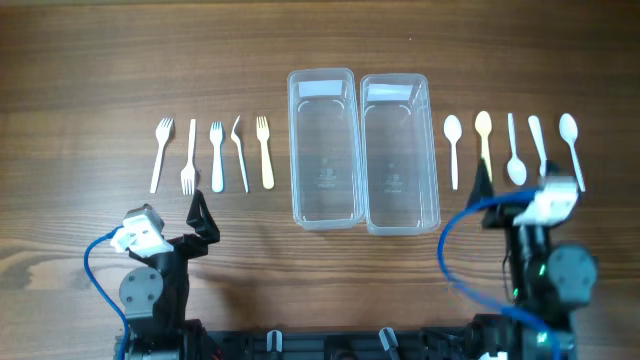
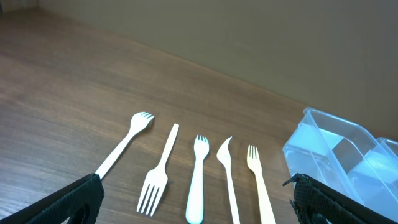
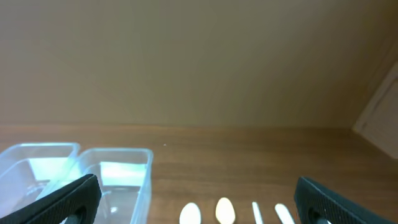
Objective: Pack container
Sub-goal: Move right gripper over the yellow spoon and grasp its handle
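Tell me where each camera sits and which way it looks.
Overhead: fixed above the brown wooden table, looking straight down; both arms show at the bottom edge, with left gripper and right gripper.
Left wrist: low on the left arm, looking forward over five pale plastic forks; its spread black fingers fill the bottom corners.
Right wrist: low on the right arm, looking forward past pale plastic spoons; black fingers likewise.
Shared: both wrist views catch the clear plastic containers.

No legible text — anywhere
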Robot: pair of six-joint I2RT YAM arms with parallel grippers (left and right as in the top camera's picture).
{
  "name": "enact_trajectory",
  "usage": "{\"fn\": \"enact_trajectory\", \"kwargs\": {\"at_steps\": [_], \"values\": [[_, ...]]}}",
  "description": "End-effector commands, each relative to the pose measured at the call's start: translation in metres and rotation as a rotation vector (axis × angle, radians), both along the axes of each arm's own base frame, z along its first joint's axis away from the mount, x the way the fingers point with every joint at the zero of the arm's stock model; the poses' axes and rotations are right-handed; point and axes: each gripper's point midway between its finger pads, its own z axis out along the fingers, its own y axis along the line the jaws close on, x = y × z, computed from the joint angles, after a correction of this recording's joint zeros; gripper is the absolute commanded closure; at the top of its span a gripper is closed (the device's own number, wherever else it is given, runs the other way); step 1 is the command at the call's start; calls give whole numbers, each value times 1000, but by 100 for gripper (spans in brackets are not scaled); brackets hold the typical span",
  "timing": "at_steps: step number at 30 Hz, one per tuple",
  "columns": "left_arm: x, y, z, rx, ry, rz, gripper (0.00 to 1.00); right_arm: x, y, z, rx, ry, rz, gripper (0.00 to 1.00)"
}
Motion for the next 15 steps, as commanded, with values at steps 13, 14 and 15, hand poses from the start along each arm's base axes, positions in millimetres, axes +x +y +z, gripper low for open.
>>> {"fn": "enact_trajectory", "kwargs": {"at_steps": [13, 14, 15], "values": [[1, -4, -4, 20, 5, -28, 0, 175, 0, 0, -96, 493, 127, 0], [1, -4, -4, 20, 5, -28, 0, 177, 2, 0, -88, 489, 138, 0], [1, -4, -4, 20, 5, -28, 0, 177, 3, -1, -84, 490, 143, 0]]}}
